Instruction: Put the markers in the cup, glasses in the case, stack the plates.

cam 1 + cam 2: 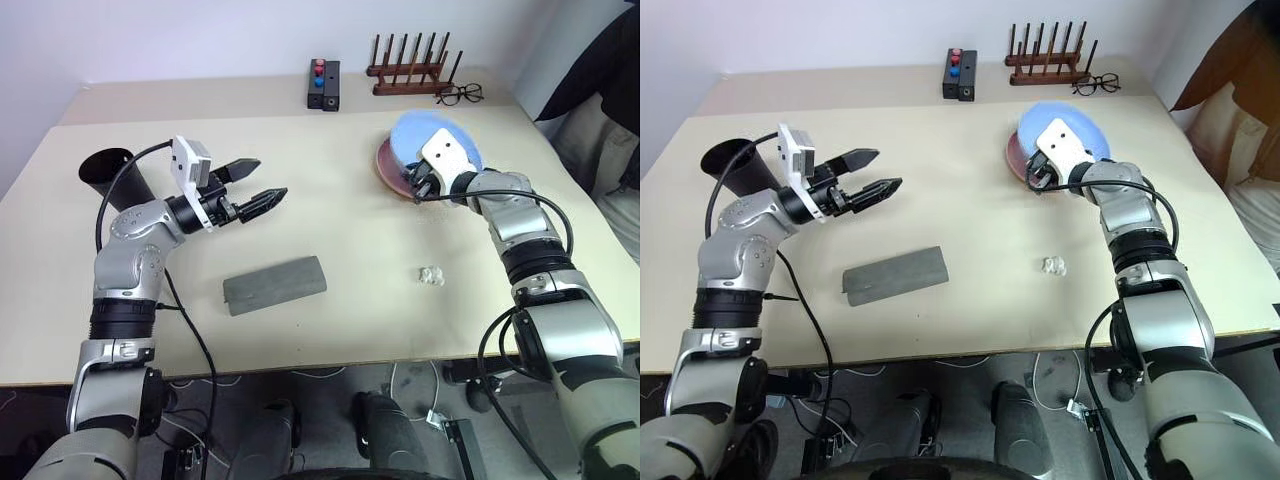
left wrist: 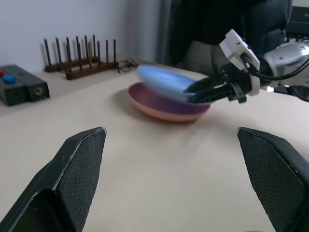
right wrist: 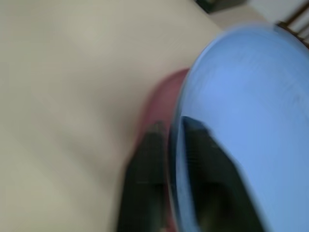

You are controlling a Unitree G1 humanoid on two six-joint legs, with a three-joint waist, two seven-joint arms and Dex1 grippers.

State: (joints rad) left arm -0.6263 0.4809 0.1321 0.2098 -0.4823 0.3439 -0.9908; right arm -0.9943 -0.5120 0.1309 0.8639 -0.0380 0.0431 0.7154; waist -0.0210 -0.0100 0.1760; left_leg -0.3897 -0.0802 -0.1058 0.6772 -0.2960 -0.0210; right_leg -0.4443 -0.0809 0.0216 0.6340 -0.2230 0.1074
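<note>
The light blue plate [image 1: 420, 130] lies tilted on the salmon pink plate [image 1: 388, 170] at the back right of the table. My right gripper [image 1: 420, 186] is at their near-left edge, its fingers [image 3: 145, 159] closed on either side of the blue plate's rim [image 3: 241, 96]. My left gripper [image 1: 270, 177] hangs open and holds nothing above the table's left half, pointing toward the plates. The black cup [image 1: 108, 170] stands behind the left arm. The grey case [image 1: 275, 285] lies closed in the middle front. The markers are out of view; the glasses lie at the back edge.
A black box with red and blue buttons [image 1: 323, 85], a wooden rack [image 1: 410, 72] and wire-framed spectacles [image 1: 460, 94] sit along the back edge. A small crumpled white scrap [image 1: 431, 274] lies right of the case. A person [image 1: 600, 90] is beside the table's right end.
</note>
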